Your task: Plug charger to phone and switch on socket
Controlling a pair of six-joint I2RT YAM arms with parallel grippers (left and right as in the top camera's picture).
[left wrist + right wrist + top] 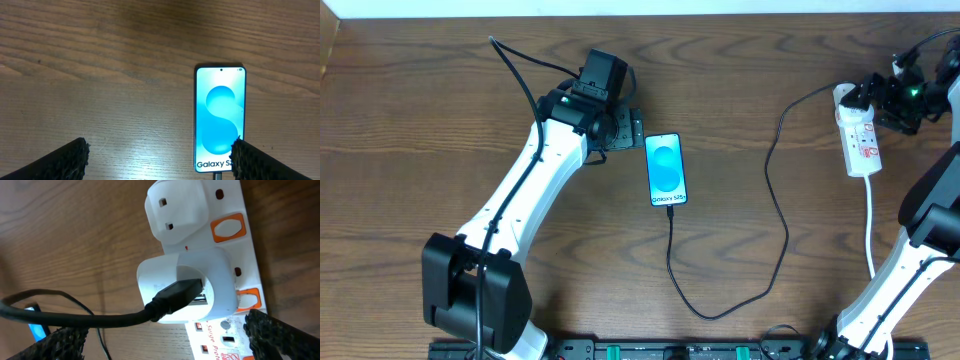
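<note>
phone [666, 169] at centre of table [420, 120], screen lit, charger cable [775, 200] at its bottom edge. adapter [200, 285] in power strip [860, 135]. left gripper [160, 160] wide open over phone; right gripper [165, 340] wide, straddling adapter.

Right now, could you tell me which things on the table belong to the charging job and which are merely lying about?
For the job: phone, black charger cable, its white adapter, power strip, orange switches.
Just there: second white plug block in the strip's other outlet.

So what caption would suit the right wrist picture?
Charger cable plugged into a white adapter on the socket, beside orange switches.
</note>
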